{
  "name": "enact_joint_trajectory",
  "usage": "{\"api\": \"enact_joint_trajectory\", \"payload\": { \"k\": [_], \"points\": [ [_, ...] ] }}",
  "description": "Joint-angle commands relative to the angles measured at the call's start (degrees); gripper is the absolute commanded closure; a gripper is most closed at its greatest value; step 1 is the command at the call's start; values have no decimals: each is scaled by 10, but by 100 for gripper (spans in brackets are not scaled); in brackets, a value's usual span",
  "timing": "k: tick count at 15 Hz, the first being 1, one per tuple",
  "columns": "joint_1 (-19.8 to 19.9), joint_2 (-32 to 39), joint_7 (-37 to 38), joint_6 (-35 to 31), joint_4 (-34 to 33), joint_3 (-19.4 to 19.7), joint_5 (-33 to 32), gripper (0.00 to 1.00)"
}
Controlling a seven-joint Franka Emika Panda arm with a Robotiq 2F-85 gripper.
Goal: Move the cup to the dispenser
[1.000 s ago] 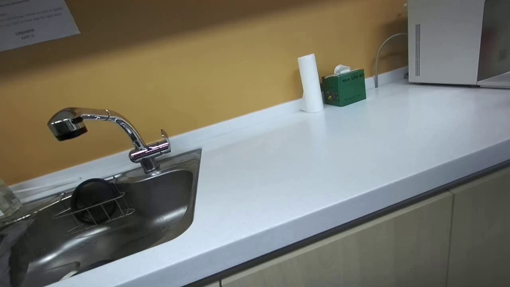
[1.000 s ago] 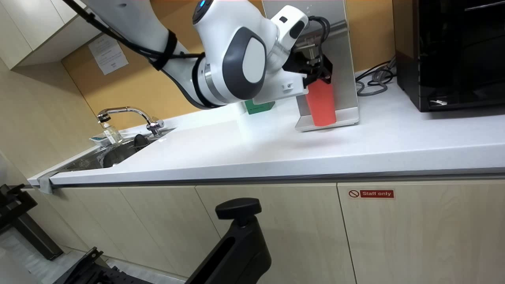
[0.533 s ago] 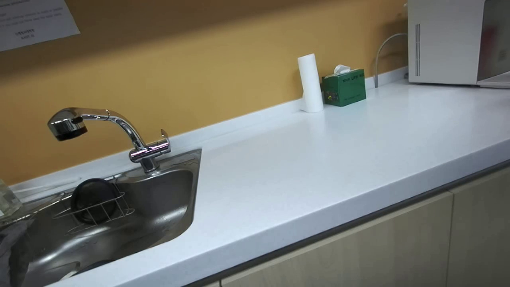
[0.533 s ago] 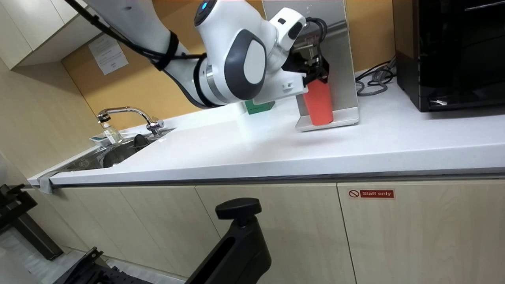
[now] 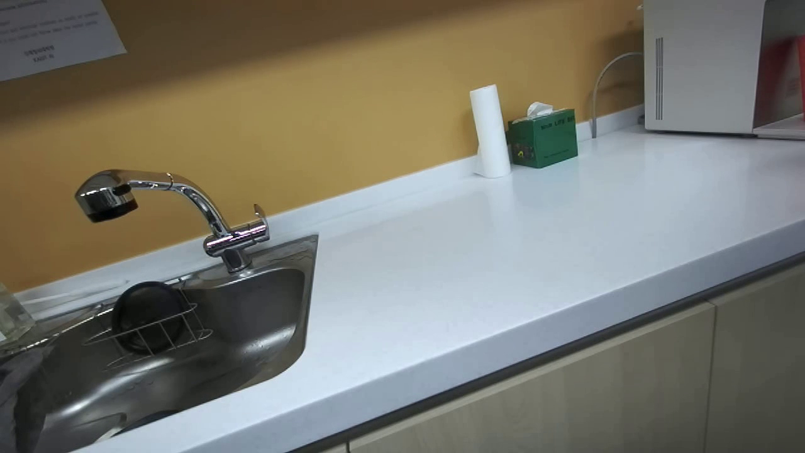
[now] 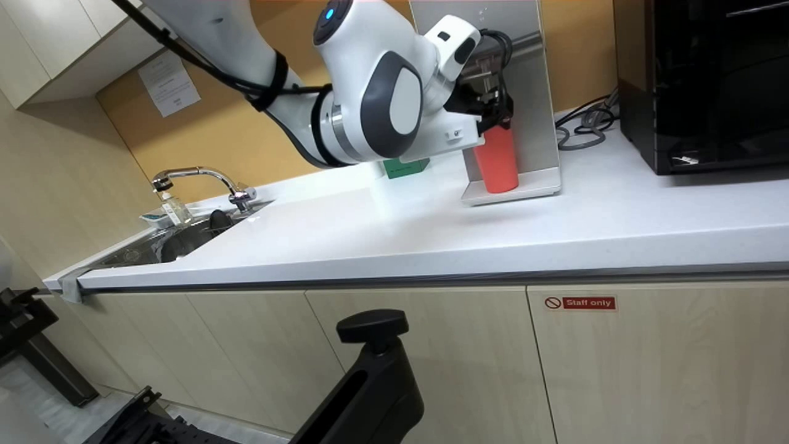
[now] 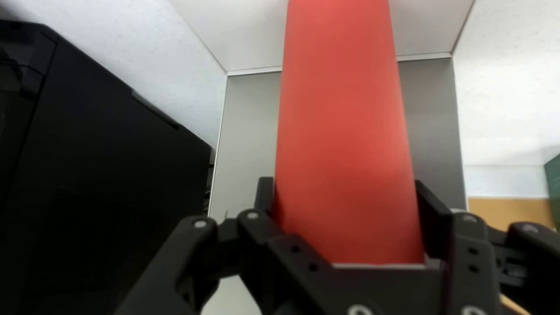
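Note:
A tall red cup (image 6: 497, 159) is in my gripper (image 6: 498, 117), in front of the dispenser's grey metal panel (image 6: 535, 117). In the wrist view the gripper (image 7: 343, 197) has its black pads (image 7: 264, 194) against both sides of the cup (image 7: 341, 122), near its rim. The cup's base appears over the dispenser's low ledge (image 6: 542, 180); I cannot tell whether it touches. In an exterior view the dispenser's pale side (image 5: 701, 75) shows at the right, with a sliver of the cup (image 5: 802, 69) at the frame edge and its red reflection on the panel; the gripper is outside that view.
A black appliance (image 6: 703, 92) stands to one side of the dispenser, with cables (image 6: 592, 126) between them. On the other side are a green tissue box (image 5: 553, 139) and a white paper roll (image 5: 492, 132). A sink (image 5: 264, 314) with a faucet (image 5: 195, 195) lies farther along the white counter (image 5: 503, 251).
The cup and gripper have shifted slightly sideways and a little inward over the ledge. The cup's edge has come into an exterior view at the right. The grip has not visibly changed.

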State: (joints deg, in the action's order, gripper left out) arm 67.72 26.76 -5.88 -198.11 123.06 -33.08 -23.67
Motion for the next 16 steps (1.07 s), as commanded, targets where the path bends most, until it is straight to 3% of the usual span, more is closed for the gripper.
{"api": "enact_joint_trajectory", "payload": {
  "k": [1, 16],
  "points": [
    [14, 13, -10, 0, -13, -18, 1, 1],
    [0, -42, -27, 0, 39, 8, 52, 0]
  ]
}}
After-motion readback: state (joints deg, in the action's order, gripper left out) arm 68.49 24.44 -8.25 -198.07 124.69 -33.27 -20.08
